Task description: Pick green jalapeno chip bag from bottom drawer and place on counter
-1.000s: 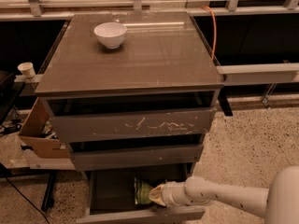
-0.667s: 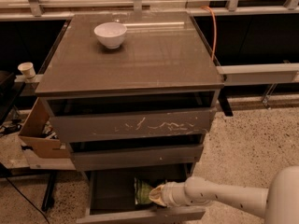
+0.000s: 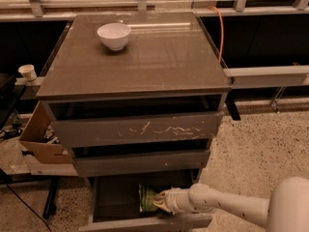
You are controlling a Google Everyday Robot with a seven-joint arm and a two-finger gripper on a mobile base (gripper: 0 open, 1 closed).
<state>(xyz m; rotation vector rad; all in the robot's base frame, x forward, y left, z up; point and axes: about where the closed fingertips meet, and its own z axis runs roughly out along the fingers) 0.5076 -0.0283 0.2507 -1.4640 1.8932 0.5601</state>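
The green jalapeno chip bag (image 3: pixel 146 197) lies on the dark floor of the open bottom drawer (image 3: pixel 113 197), right of its middle. My gripper (image 3: pixel 160 200) reaches into the drawer from the right on a white arm and sits against the bag's right side, covering part of it. The glossy grey-brown counter (image 3: pixel 159 57) tops the cabinet above.
A white bowl (image 3: pixel 114 35) stands on the counter at the back left. The scratched upper drawer front (image 3: pixel 137 129) and a middle drawer front (image 3: pixel 140 161) overhang the bottom drawer. A cardboard box (image 3: pixel 41 139) and a paper cup (image 3: pixel 28 72) sit left of the cabinet.
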